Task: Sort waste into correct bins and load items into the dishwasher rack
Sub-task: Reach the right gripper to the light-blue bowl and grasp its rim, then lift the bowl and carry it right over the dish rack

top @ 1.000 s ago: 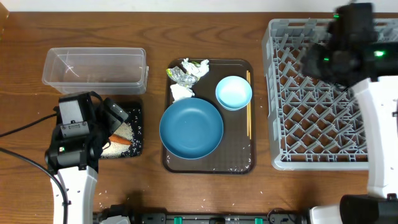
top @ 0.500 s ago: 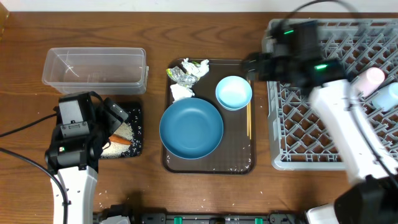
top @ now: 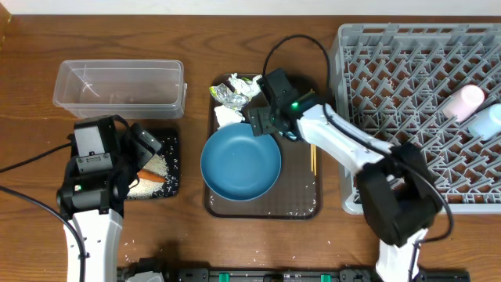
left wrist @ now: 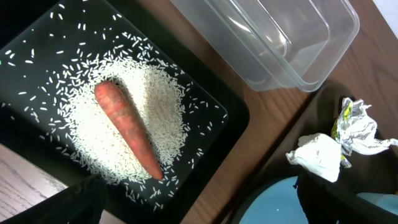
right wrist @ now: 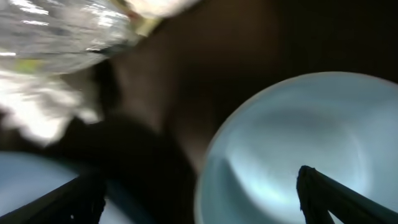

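Right hand [right wrist: 199, 186]: spread wide, empty, above light-blue bowl [right wrist: 292, 143], apparently to grasp it | Left hand [left wrist: 199, 199]: wide, empty, over black tray [left wrist: 217, 127] collecting rice [left wrist: 155, 99], carrot [left wrist: 127, 134].

No readable text, labels, brand names, numbers or signs appear on anything in the overhead view or either wrist view.
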